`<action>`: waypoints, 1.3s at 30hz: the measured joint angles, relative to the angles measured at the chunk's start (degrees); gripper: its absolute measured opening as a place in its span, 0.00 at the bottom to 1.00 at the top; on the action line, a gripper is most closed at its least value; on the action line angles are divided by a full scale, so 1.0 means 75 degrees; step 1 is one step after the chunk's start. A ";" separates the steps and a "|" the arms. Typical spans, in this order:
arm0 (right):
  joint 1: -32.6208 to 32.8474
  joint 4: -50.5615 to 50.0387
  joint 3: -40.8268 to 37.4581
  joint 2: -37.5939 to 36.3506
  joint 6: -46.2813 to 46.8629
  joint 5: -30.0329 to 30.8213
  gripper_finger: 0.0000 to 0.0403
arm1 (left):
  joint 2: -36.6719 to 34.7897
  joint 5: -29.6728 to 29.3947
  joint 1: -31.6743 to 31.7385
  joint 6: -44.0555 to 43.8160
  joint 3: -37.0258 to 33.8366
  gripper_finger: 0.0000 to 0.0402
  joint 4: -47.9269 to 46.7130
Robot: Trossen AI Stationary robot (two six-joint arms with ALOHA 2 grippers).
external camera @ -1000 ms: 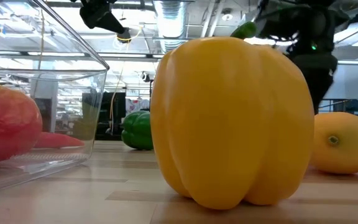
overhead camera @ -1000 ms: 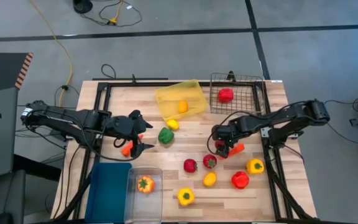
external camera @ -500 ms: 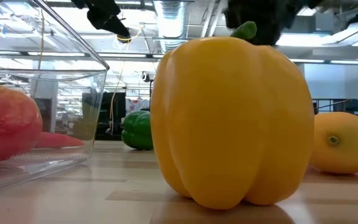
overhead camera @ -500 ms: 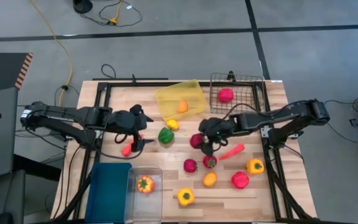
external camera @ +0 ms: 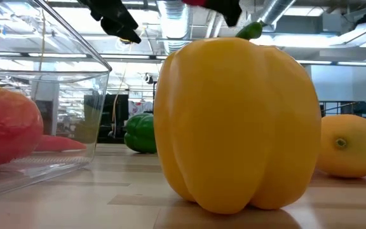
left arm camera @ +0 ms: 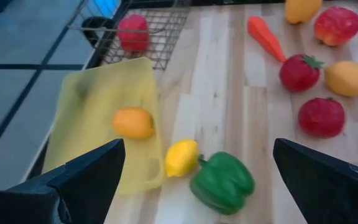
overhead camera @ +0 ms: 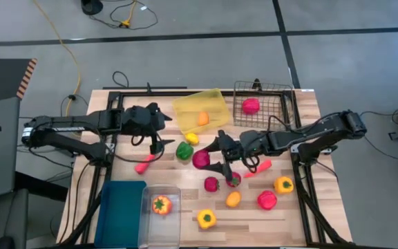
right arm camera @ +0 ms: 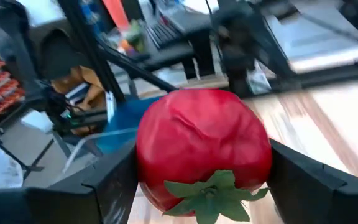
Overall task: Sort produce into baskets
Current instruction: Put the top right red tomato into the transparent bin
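Note:
My right gripper (overhead camera: 211, 155) is shut on a red tomato (overhead camera: 200, 160) above the middle of the table, right of the green pepper (overhead camera: 184, 149). In the right wrist view the tomato (right arm camera: 201, 146) fills the gap between the fingers. My left gripper (overhead camera: 159, 138) is open and empty, above the table left of the yellow tray (overhead camera: 214, 102); it sees the tray, a yellow lemon (left arm camera: 180, 157) and the green pepper (left arm camera: 222, 182). A carrot (overhead camera: 144, 164) lies on the table near it. My right gripper pinches the tomato's two opposite sides (right arm camera: 143, 163) between its two fingers, one finger (right arm camera: 114, 186) on each side. The fingers come roughly level from the table's right side. The tomato is lifted clear of the table, its green calyx (right arm camera: 211, 190) turned back toward the wrist.
The yellow tray holds an orange lemon (overhead camera: 202, 118); the wire basket (overhead camera: 276, 88) holds a red piece (overhead camera: 251, 105). The blue bin (overhead camera: 119, 207) and the clear bin (overhead camera: 166, 232) with a pepper (overhead camera: 161, 205) stand at the near left. Tomatoes, lemon, peppers and a carrot (overhead camera: 258, 168) lie right of centre.
My right gripper has lifted the red tomato from beside the right carrot and carried it toward the table's left, clear of the table. My left gripper has gone toward the far edge, away from the left carrot, which stays on the table.

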 joint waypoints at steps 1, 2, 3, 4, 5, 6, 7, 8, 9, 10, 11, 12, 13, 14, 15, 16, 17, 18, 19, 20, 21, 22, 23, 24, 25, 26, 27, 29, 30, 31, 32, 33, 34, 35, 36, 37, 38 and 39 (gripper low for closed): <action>0.0041 0.0217 0.0000 0.0068 -0.0066 0.0001 0.82 | 0.0000 0.0007 0.0073 0.0017 0.0000 0.99 -0.0005; 0.0080 0.0513 0.0006 0.0155 -0.0092 -0.0001 0.82 | 0.0000 0.0060 0.0162 0.0025 0.0000 0.99 -0.0005; 0.0124 0.0757 0.0012 0.0253 -0.0153 -0.0005 0.82 | 0.0000 0.0154 0.0248 0.0029 0.0000 0.99 -0.0001; 0.0177 0.0995 0.0012 0.0399 -0.0254 -0.0009 0.82 | 0.0000 0.0269 0.0327 0.0028 -0.0003 0.99 -0.0002; 0.0215 0.1301 0.0034 0.0616 -0.0359 -0.0016 0.82 | 0.0000 0.0394 0.0396 0.0028 -0.0003 0.99 0.0006; 0.0230 0.1438 0.0128 0.0823 -0.0454 -0.0022 0.82 | 0.0000 0.0477 0.0471 0.0028 -0.0003 0.99 0.0016; 0.0263 0.1471 0.0228 0.1030 -0.0480 -0.0036 0.82 | 0.0000 0.0550 0.0538 0.0028 -0.0003 0.99 0.0030; 0.0296 0.1426 0.0351 0.1268 -0.0478 -0.0098 0.82 | 0.0000 0.0596 0.0584 0.0027 -0.0003 0.99 0.0052; 0.0316 0.1432 0.0538 0.1516 -0.0480 -0.0230 0.82 | 0.0000 0.0603 0.0643 0.0029 -0.0003 0.99 0.0078; 0.0315 0.1476 0.0738 0.1753 -0.0486 -0.0377 0.82 | 0.0000 0.0606 0.0701 0.0051 -0.0003 0.99 0.0088; 0.0315 0.1468 0.0908 0.1973 -0.0486 -0.0557 0.82 | -0.0001 0.0609 0.0746 0.0096 -0.0003 0.99 0.0093; 0.0314 0.1437 0.1114 0.2209 -0.0487 -0.0789 0.82 | -0.0001 0.0607 0.0787 0.0142 -0.0003 0.99 0.0128; 0.0309 0.1460 0.1355 0.2467 -0.0489 -0.1036 0.82 | -0.0003 0.0609 0.0842 0.0208 -0.0003 0.99 0.0184; 0.0295 0.1487 0.1556 0.2678 -0.0486 -0.1256 0.82 | 0.0000 0.0612 0.0884 0.0255 -0.0004 0.99 0.0219; 0.0291 0.1409 0.1753 0.2906 -0.0482 -0.1468 0.82 | 0.0000 0.0654 0.0919 0.0267 -0.0005 0.99 0.0245; 0.0291 0.1306 0.1985 0.3136 -0.0479 -0.1644 0.82 | -0.0003 0.0721 0.0963 0.0269 -0.0005 0.99 0.0297; 0.0291 0.1198 0.2217 0.3332 -0.0477 -0.1773 0.82 | -0.0001 0.0817 0.0989 0.0269 -0.0003 0.99 0.0344; 0.0291 0.0986 0.2419 0.3521 -0.0475 -0.1873 0.82 | -0.0002 0.0931 0.1008 0.0272 -0.0005 0.99 0.0351; 0.0291 0.0705 0.2621 0.3699 -0.0445 -0.1971 0.82 | -0.0003 0.1037 0.1012 0.0268 -0.0003 0.99 0.0358; 0.0291 0.0540 0.2834 0.3892 -0.0383 -0.2044 0.82 | -0.0003 0.1107 0.1015 0.0267 -0.0004 0.99 0.0379; 0.0291 0.0391 0.3034 0.4082 -0.0293 -0.2060 0.82 | -0.0003 0.1184 0.1012 0.0264 -0.0003 0.99 0.0374; 0.0291 0.0211 0.3182 0.4245 -0.0179 -0.2073 0.82 | -0.0003 0.1227 0.1012 0.0262 -0.0004 0.99 0.0362; 0.0291 0.0077 0.3334 0.4396 -0.0045 -0.2146 0.82 | -0.0003 0.1277 0.1012 0.0264 -0.0005 0.99 0.0362; 0.0287 0.0063 0.3494 0.4563 0.0063 -0.2259 0.83 | -0.0003 0.1324 0.1012 0.0263 -0.0004 0.99 0.0356; 0.0269 0.0098 0.3616 0.4700 0.0179 -0.2391 0.83 | -0.0003 0.1382 0.1012 0.0261 -0.0003 0.99 0.0348; 0.0224 0.0055 0.3710 0.4785 0.0283 -0.2555 0.83 | -0.0003 0.1402 0.1012 0.0258 -0.0003 0.99 0.0348; 0.0189 0.0060 0.3808 0.4894 0.0386 -0.2707 0.83 | -0.0003 0.1402 0.1012 0.0256 -0.0003 0.99 0.0348; 0.0121 0.0137 0.3942 0.5070 0.0646 -0.2968 0.83 | -0.0003 0.1400 0.1012 0.0253 -0.0004 0.99 0.0348; 0.0077 0.0093 0.3971 0.5147 0.0810 -0.3118 0.83 | -0.0003 0.1402 0.1012 0.0253 -0.0005 0.99 0.0348; 0.0031 0.0096 0.4014 0.5262 0.0980 -0.3259 0.83 | -0.0003 0.1400 0.1012 0.0251 -0.0003 0.99 0.0348; -0.0007 0.0107 0.4032 0.5355 0.1132 -0.3374 0.84 | -0.0003 0.1402 0.1012 0.0250 -0.0003 0.99 0.0348; -0.0043 0.0061 0.4029 0.5442 0.1257 -0.3466 0.84 | -0.0003 0.1399 0.1012 0.0255 -0.0003 0.99 0.0346; -0.0059 0.0052 0.4025 0.5526 0.1387 -0.3539 0.84 | -0.0003 0.1401 0.1012 0.0268 -0.0003 0.99 0.0345; -0.0066 0.0064 0.4025 0.5609 0.1469 -0.3597 0.84 | -0.0003 0.1399 0.1012 0.0294 -0.0006 0.99 0.0345; -0.0064 0.0065 0.4025 0.5672 0.1564 -0.3623 0.84 | -0.0003 0.1399 0.1012 0.0308 -0.0003 0.99 0.0345; -0.0061 0.0131 0.4025 0.5750 0.1598 -0.3635 0.84 | -0.0003 0.1399 0.1012 0.0317 -0.0005 0.99 0.0345; -0.0056 0.0186 0.4038 0.5798 0.1640 -0.3641 0.84 | -0.0003 0.1399 0.1012 0.0317 -0.0005 0.99 0.0345; -0.0050 0.0229 0.4042 0.5846 0.1639 -0.3655 0.84 | -0.0003 0.1399 0.1009 0.0321 -0.0003 0.99 0.0342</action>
